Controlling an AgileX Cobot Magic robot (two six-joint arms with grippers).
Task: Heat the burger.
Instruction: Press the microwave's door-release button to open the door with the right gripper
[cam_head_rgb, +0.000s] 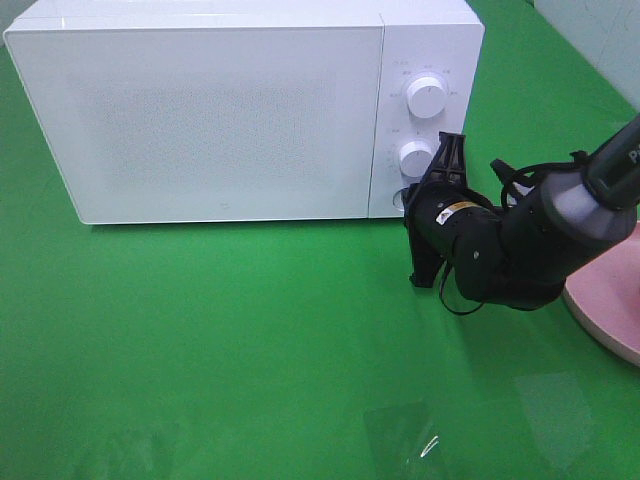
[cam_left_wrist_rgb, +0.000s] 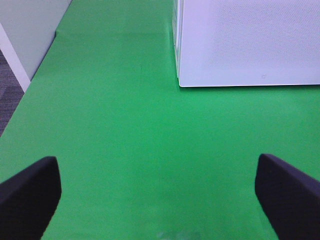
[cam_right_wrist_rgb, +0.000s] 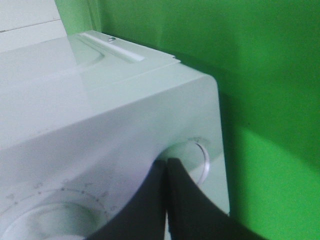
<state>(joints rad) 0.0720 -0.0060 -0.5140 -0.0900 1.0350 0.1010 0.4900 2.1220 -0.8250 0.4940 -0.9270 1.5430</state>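
A boxy white microwave (cam_head_rgb: 220, 110) with a smooth glossy shell and a finely dotted door is standing on the matte green surface (cam_head_rgb: 250, 330). Its panel is carrying 2 round knobs (cam_head_rgb: 427, 97) above a round button (cam_right_wrist_rgb: 199, 152). The right hand (cam_right_wrist_rgb: 166, 165) is clenched on nothing, its black tips sitting at that button's edge. The left hand (cam_left_wrist_rgb: 160, 197) is hanging released over the green. A pink plate (cam_head_rgb: 612, 300) is showing its curved rim beside the right arm. The burger is showing in no view, so its place relative to either hand cannot be told.
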